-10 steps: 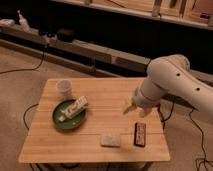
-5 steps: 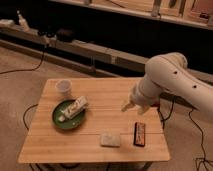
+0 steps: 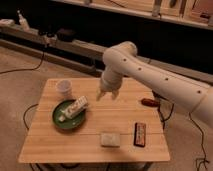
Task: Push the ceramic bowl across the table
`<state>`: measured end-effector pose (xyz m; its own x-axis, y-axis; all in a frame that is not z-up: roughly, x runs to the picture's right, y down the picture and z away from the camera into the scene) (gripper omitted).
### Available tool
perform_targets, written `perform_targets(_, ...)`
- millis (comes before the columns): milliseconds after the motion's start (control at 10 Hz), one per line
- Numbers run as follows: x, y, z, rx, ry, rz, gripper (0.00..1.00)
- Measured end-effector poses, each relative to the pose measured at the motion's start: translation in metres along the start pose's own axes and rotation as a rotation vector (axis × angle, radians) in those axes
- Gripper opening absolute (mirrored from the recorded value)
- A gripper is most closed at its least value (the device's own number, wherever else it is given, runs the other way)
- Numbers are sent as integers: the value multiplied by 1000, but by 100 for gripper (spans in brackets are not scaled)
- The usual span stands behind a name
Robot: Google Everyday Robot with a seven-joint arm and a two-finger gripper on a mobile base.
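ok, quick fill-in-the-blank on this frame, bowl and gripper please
1. The gripper hangs above the table, holding nothing, its fingers ____.
2. The bowl holding the white packet is dark ____.
3. The cup stands beside the bowl, and its colour is ____.
Missing words: open; green; white.

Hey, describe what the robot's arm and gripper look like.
The arm is thick, rounded and off-white, built of smooth tubular segments with small dark dots along its shell. Its gripper, above the table near the ceramic bowl, ends in two short pale jaws.
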<state>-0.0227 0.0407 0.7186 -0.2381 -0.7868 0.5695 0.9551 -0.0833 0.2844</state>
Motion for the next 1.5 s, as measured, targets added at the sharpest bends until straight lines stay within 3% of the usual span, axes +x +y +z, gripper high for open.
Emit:
perform_targets(100, 14, -22, 13, -17, -17, -50, 48)
perform_targets(300, 29, -63, 31, -4, -38, -114, 31)
perform_targets(400, 34, -87, 40, 25, -40, -128, 20)
perform_targets(600, 41, -119, 54, 109, -26, -76, 2)
perform_targets(1200, 39, -123, 58, 123, -28, -68, 0)
perform_targets(1500, 5, -150, 107, 146, -98, -91, 0)
